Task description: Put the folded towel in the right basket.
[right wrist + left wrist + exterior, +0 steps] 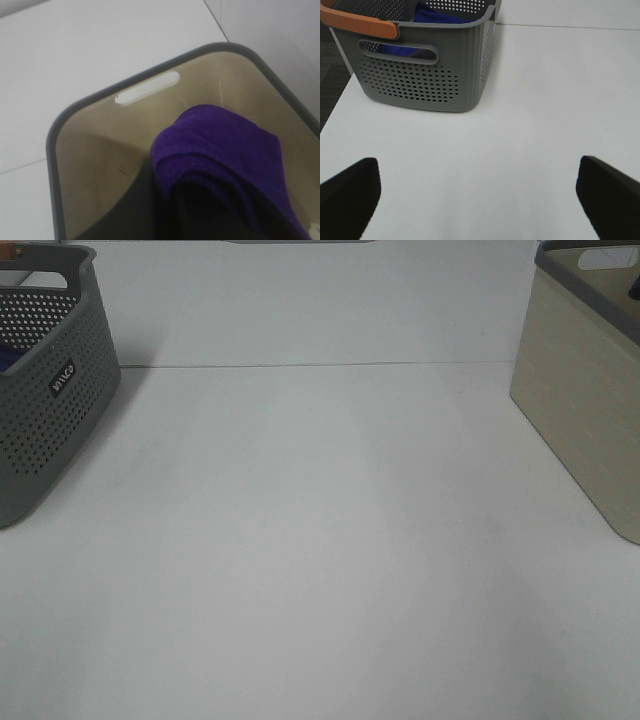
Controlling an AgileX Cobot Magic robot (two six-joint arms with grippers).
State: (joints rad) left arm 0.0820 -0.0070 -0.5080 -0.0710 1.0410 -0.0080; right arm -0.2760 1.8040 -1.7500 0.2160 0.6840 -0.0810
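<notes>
At the left, the grey perforated basket (45, 390) sits on the white counter (320, 540) with some blue cloth (437, 15) inside it. The left claw (480, 196) hangs in front of it, spread wide with nothing between its fingers, well away from the job.

At the right, the wrist camera looks down into the beige right basket (52, 150). The folded towel (225, 150), purple, hangs directly over the basket's open mouth, inside the line of its grey rim. We judge the right claw (195, 220) to be closed on it, since the cloth bunches over a dark finger. The jaws themselves are hidden under the cloth.

So the towel lies below and ahead of the claw, and the basket floor lies beneath that. The drop looks close to vertical, and the right arm is plainly the one to make it.

We cannot make out the towel's long axis, because its lower end is cut off. The high camera crops the right basket and shows only a dark sliver above its rim.
</notes>
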